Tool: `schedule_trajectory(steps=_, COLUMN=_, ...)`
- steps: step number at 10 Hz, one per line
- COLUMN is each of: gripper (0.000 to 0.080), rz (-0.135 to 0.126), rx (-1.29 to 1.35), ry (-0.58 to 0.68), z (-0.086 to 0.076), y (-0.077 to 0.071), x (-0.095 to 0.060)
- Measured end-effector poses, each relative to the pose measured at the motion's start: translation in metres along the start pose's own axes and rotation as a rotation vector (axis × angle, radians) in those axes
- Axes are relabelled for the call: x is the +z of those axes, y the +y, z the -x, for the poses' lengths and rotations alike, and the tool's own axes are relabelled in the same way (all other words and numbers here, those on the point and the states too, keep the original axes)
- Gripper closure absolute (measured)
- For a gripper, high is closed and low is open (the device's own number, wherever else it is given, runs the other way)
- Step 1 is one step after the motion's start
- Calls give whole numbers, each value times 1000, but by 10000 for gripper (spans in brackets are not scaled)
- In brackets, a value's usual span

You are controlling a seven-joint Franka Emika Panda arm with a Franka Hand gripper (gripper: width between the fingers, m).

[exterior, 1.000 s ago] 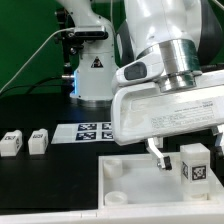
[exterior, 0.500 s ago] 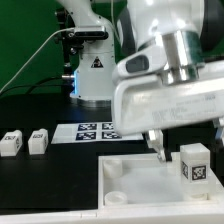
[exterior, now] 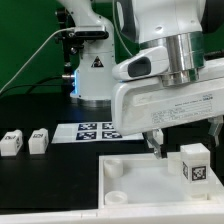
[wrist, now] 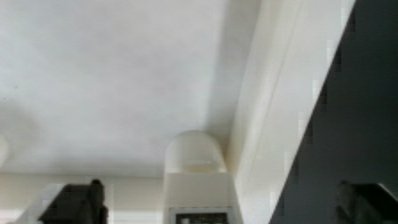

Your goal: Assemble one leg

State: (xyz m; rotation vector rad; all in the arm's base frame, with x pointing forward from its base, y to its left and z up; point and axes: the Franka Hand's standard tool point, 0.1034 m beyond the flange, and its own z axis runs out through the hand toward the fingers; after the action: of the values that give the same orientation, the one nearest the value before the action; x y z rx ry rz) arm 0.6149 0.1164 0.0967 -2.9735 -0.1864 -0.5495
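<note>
Toward the exterior view's right | leg (exterior: 192,162) upright on white panel (exterior: 135,172), low between my fingers (exterior: 155,145) | fingers spread wide, holding nothing | risk: I close off-centre, one finger nudges leg, it tips.

- a white panel (wrist: 107,90) filled most of the frame, its raised rim (wrist: 267,90) bordering the dark table (wrist: 365,80).
- a white leg (wrist: 196,160) stood at that rim, between the gripper's (wrist: 222,203) dark fingertips (wrist: 80,200), which were spread wide, clear of it.
- a marker tag (wrist: 199,215) showed on the leg.
</note>
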Motion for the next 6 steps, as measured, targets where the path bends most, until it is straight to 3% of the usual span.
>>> schedule_trajectory(steps=6, gripper=150, rz=0, rx=0, ry=0, z=0, y=0, x=0)
